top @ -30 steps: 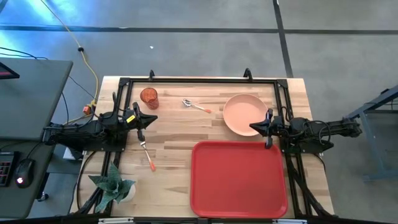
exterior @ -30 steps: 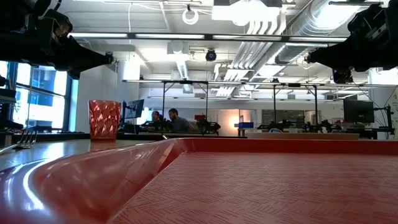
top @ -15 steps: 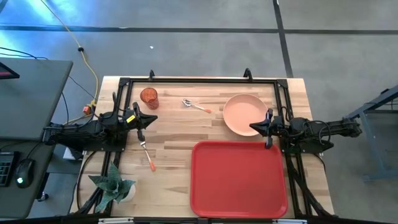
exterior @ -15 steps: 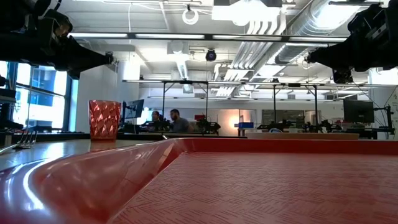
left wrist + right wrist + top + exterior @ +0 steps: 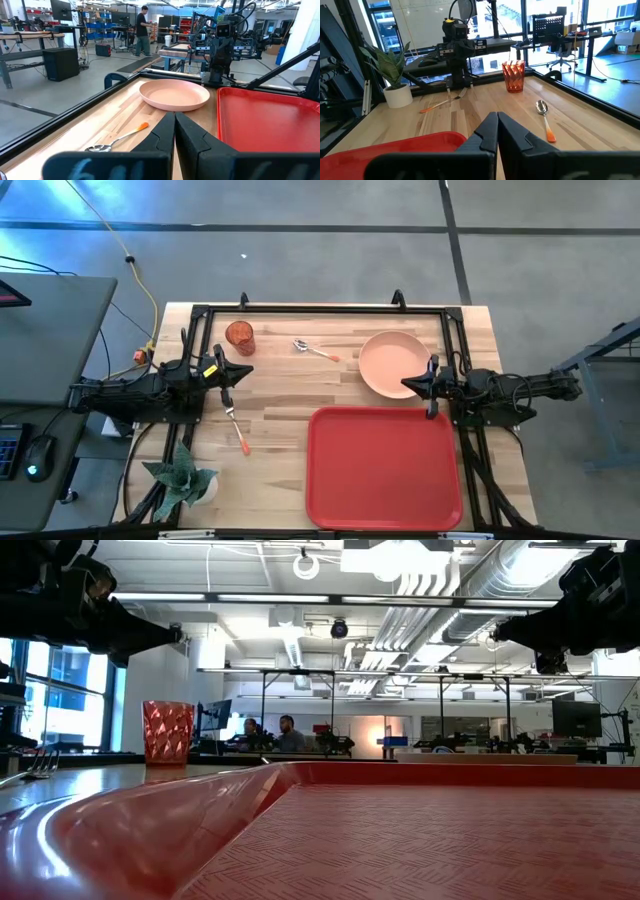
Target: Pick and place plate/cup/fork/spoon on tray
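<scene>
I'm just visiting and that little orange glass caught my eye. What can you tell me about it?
The cup is a small tumbler of see-through orange-red material, probably plastic, with a faceted, diamond-patterned wall that narrows slightly toward its base. It stands upright and looks empty on the wooden table, near the far left corner, apart from the spoon and the fork. Nothing touches it but the tabletop. The left gripper waits close by, fingers shut, not holding it.
</scene>
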